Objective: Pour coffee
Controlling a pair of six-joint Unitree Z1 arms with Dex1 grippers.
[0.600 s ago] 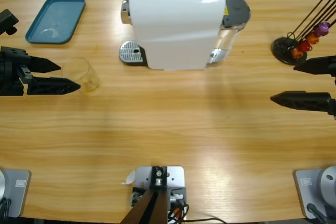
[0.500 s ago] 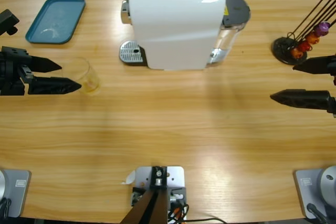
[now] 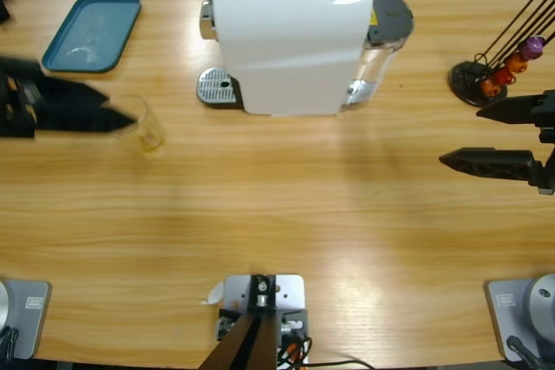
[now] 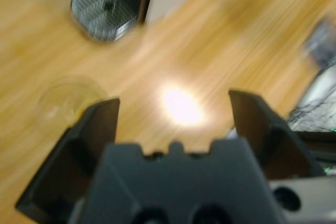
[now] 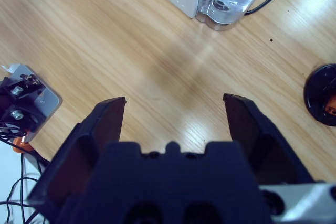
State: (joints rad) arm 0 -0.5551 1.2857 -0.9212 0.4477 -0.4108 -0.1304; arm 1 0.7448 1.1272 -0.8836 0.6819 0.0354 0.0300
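While my left claw sits spread beside the glass, w/ right claw spread too, a sideways nudge could tip the glass.

Take the white coffee machine as your mark: it blocks the table's far middle. To its left stand the glass tumbler and teal tray; to its right, the capsule rack. In front of it the wood lies bare, so you can pass there.
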